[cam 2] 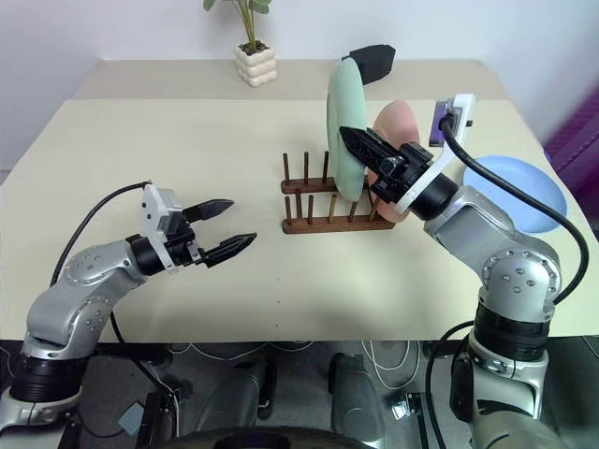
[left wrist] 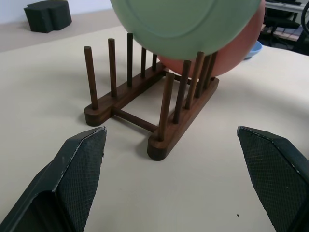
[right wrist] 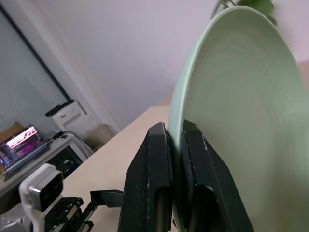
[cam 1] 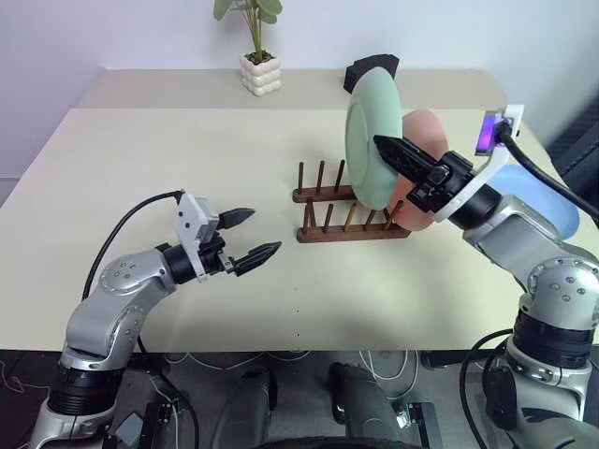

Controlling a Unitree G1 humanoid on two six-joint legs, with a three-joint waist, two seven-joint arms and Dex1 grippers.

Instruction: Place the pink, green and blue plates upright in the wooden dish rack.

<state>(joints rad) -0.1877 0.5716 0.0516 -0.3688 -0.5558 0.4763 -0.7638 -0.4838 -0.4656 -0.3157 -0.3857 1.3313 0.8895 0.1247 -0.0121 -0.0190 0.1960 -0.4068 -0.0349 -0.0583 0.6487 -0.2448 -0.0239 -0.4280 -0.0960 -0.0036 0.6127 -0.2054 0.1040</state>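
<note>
Green plate going into the wooden dish rack, second of three.

Beige surface fills the frame; at its right edge lies the blue plate, untouched. Centre right, our right gripper has its fingers clenched on the green plate, upright above the wooden dish rack, where the pink plate already stands. Next we judge: lower the rim between free pegs. Our left gripper, lower left, hangs spread and empty. Pink's seating is half hidden.

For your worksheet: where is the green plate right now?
The green plate is held upright in the right gripper, over the wooden dish rack, just left of the pink plate.
</note>
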